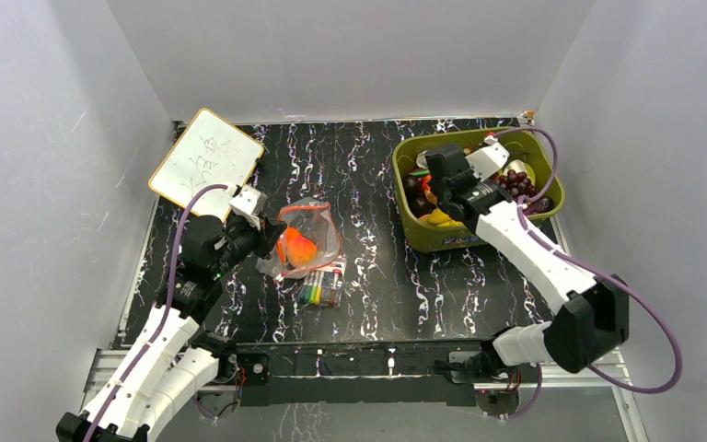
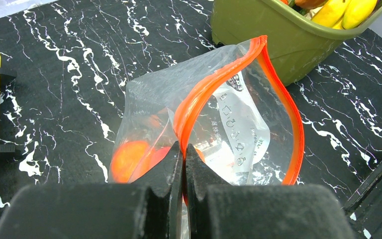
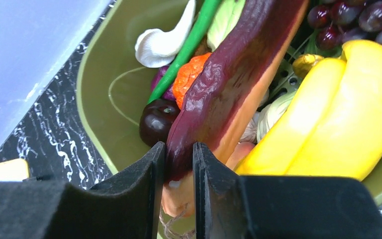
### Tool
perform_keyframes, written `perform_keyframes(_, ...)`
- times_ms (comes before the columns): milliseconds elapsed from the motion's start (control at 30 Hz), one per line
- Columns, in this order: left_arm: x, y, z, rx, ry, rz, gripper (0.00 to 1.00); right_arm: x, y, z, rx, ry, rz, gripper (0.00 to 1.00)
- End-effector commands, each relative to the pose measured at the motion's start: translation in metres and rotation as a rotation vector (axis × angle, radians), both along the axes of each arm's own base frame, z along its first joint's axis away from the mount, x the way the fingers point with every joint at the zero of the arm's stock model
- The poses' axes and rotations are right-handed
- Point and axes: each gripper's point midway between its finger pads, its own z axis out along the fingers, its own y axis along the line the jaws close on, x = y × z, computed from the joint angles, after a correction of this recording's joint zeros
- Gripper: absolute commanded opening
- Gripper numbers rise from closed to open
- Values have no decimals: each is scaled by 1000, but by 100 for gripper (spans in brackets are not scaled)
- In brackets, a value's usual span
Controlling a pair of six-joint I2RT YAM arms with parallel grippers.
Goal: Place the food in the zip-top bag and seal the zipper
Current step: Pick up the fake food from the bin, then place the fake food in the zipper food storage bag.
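The clear zip-top bag (image 1: 311, 226) lies at centre-left with orange and red food (image 1: 298, 249) inside. My left gripper (image 1: 267, 241) is shut on the near end of the red-orange zipper (image 2: 214, 84) and holds the bag's (image 2: 238, 124) mouth open and raised. The orange food (image 2: 129, 159) shows through the plastic. My right gripper (image 1: 428, 189) is down in the olive-green bin (image 1: 479, 235). In the right wrist view the right gripper (image 3: 179, 149) is shut on a long dark purple and orange toy vegetable (image 3: 229, 84).
The bin (image 3: 109, 64) also holds yellow bananas (image 3: 328, 119), purple grapes (image 3: 358, 20), a dark round fruit (image 3: 156, 122) and other toy food. A whiteboard (image 1: 204, 161) lies at the far left. A pack of coloured markers (image 1: 320, 287) lies just in front of the bag.
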Motion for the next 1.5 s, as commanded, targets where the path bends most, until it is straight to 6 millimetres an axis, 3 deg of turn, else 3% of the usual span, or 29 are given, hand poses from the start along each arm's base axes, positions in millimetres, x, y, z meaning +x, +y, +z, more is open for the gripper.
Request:
perform_keyframes(0,0,-2,4,-4,-18,-11,0,8,0,61,-1,-224,71,6)
perform_keyframes(233,2,-4,2,-11,-4,-11,0,-6,15,82,-34,-266,260,0)
perform_keyframes(400,2,-5,1,-18,7,-9,0,-22,6,87,-71,-279,291,0)
perform_keyframes(533,4,-6,9,-37,-4,-7,0,-34,3,99,-109,-291,336,0)
perform_keyframes(700,11,-8,24,-70,-44,8,0,-51,14,133,-194,-384,526,0)
perform_keyframes(833,23,-7,38,-87,-76,40,0,-65,16,143,-216,-388,595,0)
perform_keyframes(967,36,-13,52,-66,-125,19,0,-81,33,151,-176,-415,719,0)
perform_keyframes(1267,66,-13,78,2,-271,42,0,-117,68,193,-61,-541,957,0)
perform_keyframes(1467,75,-14,71,62,-276,27,0,-146,97,205,115,-572,1124,0)
